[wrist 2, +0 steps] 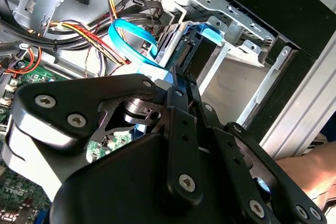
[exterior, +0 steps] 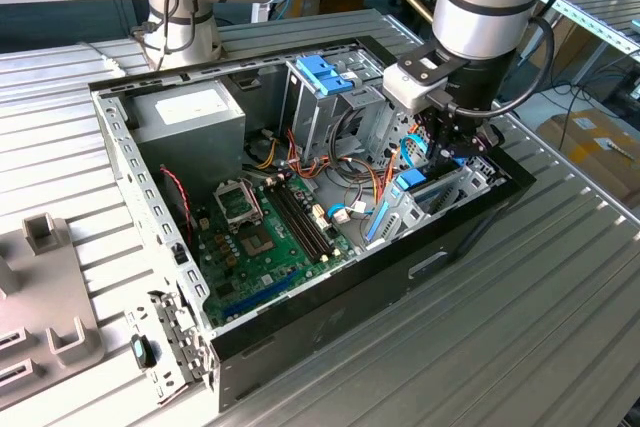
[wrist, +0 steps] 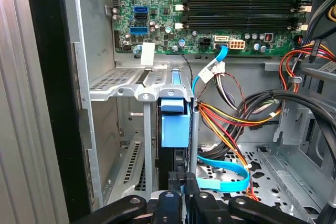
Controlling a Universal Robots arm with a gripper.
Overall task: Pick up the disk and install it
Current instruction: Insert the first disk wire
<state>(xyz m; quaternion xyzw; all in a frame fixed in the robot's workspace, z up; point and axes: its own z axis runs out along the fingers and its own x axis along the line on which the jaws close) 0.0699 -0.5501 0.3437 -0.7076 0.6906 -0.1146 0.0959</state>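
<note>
Disk stands on edge in the metal bay at the case's front corner, on the exterior view's right. You see its light-blue rail and dark body slotted between the bay's uprights, w/ the near edge sticking out toward you.

Pincer sits right on that near edge. The jaws are narrow, w/ a sliver of blue between the fingertips, so I judge it's gripping the disk and not just beside it. In the exterior view the pincer hangs straight over the blue rail, approx in line w/ the slot.

Key relation for you: the disk's long axis runs straight out from the fingertips into the bay, toward the green board. Travel is along that line, no sideways offset that I can make out. Two arms, only one of them at the bay.

Watch the neighbours. The blue flat cable loops just beside the pincer, and the red/yellow wire bundle crosses near the bay's open side. Bay wall is close on the other side.
</note>
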